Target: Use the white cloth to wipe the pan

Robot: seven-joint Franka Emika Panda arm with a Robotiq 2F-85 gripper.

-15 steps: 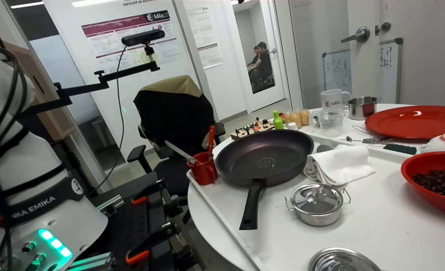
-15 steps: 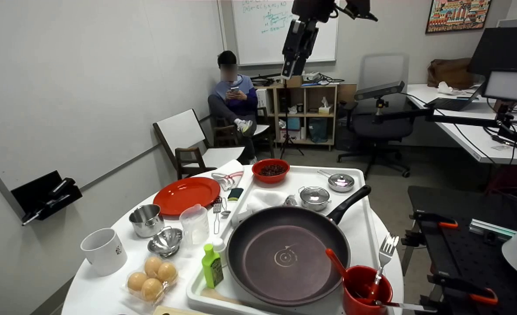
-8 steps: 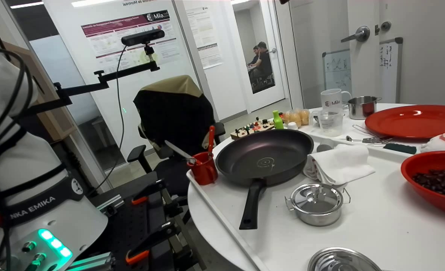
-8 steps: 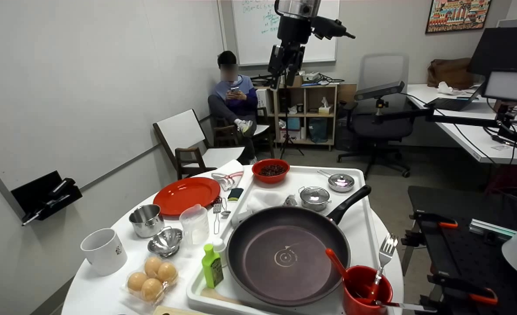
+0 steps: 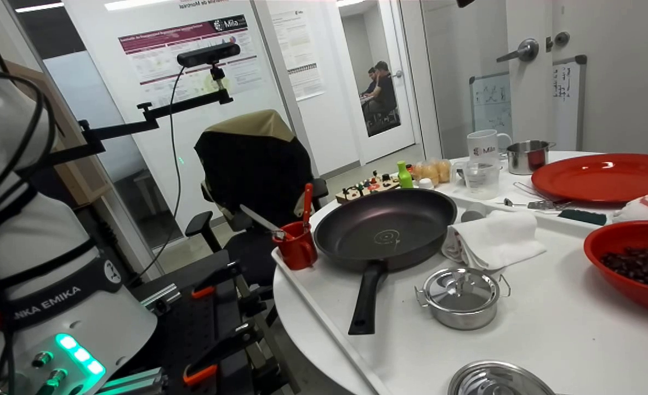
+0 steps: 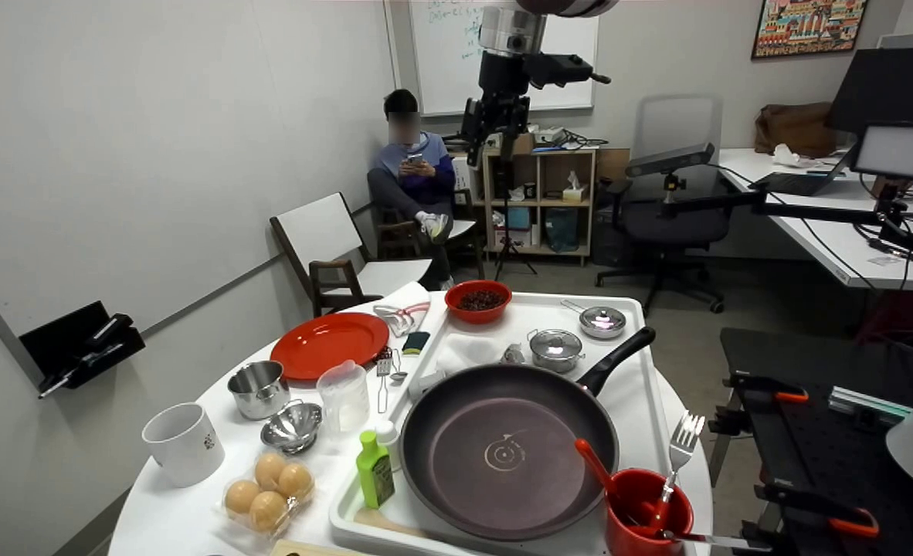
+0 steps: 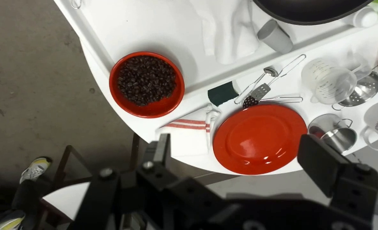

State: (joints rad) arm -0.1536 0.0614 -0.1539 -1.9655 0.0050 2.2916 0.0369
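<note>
A folded white cloth [image 5: 494, 238] lies in the white tray beside the black frying pan [image 5: 384, 230]. Both show in the other views too, the cloth [image 6: 468, 351] partly behind the pan [image 6: 507, 455]. In the wrist view the cloth [image 7: 230, 35] is near the top and the pan [image 7: 310, 9] is cut by the top edge. A second white cloth with red stripes [image 7: 189, 137] lies outside the tray. My gripper [image 6: 492, 150] is high above the table's far side. In the wrist view the gripper [image 7: 233, 137] is wide open and empty, over the red plate and striped cloth.
A red bowl of dark beans [image 7: 147, 83], a lidded metal pot [image 5: 461, 299] and a grey cup [image 7: 275, 36] surround the cloth. A red mug with cutlery [image 6: 646, 510] and a green bottle [image 6: 375, 471] stand by the pan. A red plate [image 7: 259, 139] lies outside the tray.
My gripper has moved down and to the left in an exterior view, and its fingers now show apart. The cloths, pan and other objects have not moved.
</note>
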